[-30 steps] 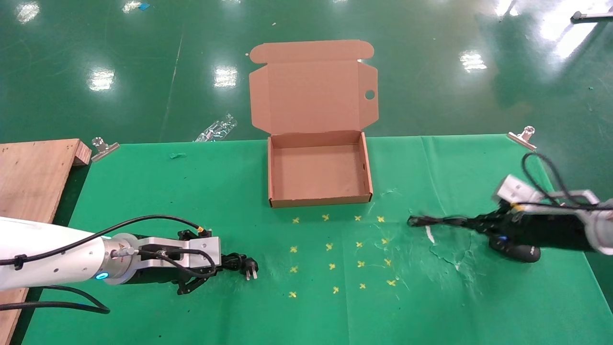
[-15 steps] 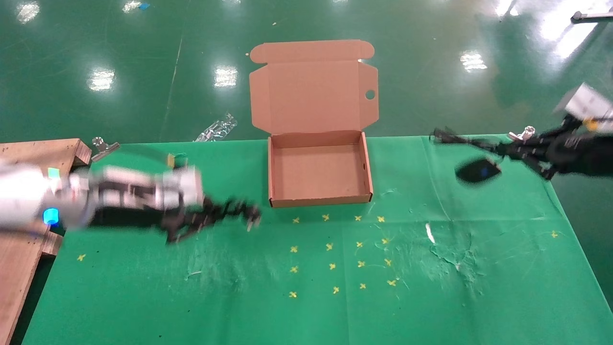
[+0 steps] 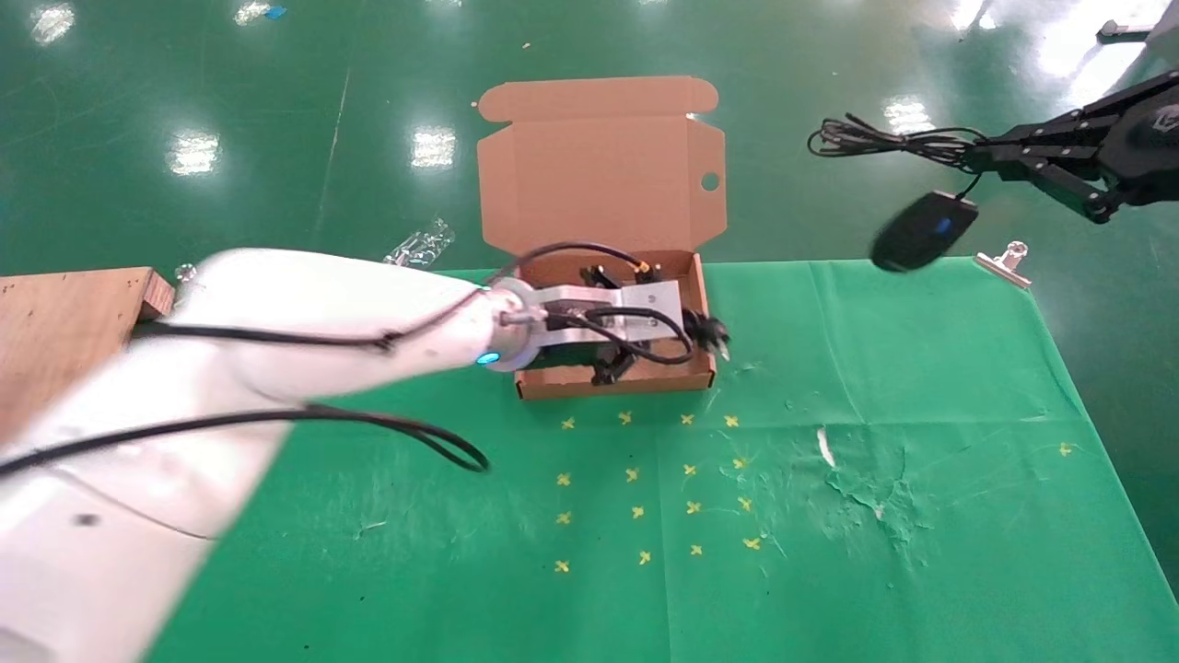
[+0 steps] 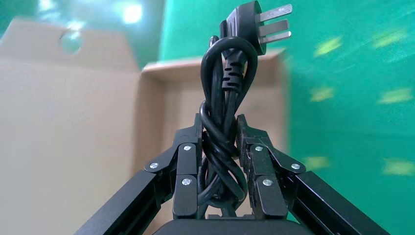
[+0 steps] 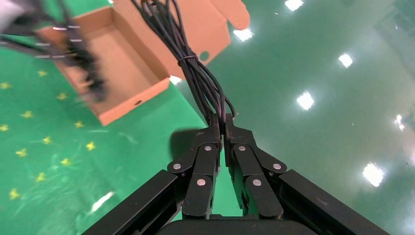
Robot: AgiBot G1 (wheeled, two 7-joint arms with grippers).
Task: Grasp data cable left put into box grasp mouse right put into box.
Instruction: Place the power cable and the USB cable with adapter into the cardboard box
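A counter [image 3: 921,571] covered with a green cloth carries an open brown cardboard box [image 3: 707,368] at its far middle. Small yellow cross marks [image 3: 645,474] dot the cloth just in front of the box. Metal clips [image 3: 1004,261] hold the cloth at the far corners.

Data cable [image 4: 222,127]: thick black cord, coiled and looped, clamped in a black gripper over the box, its three-pronged plug [image 3: 714,335] poking past the right wall; box [image 3: 705,304]: shallow brown cardboard, lid open and upright, round hole in right flap; mouse [image 3: 924,230]: black oval, blue wheel, dangling in air by its bundled thin cord [image 5: 195,73], right of the box.
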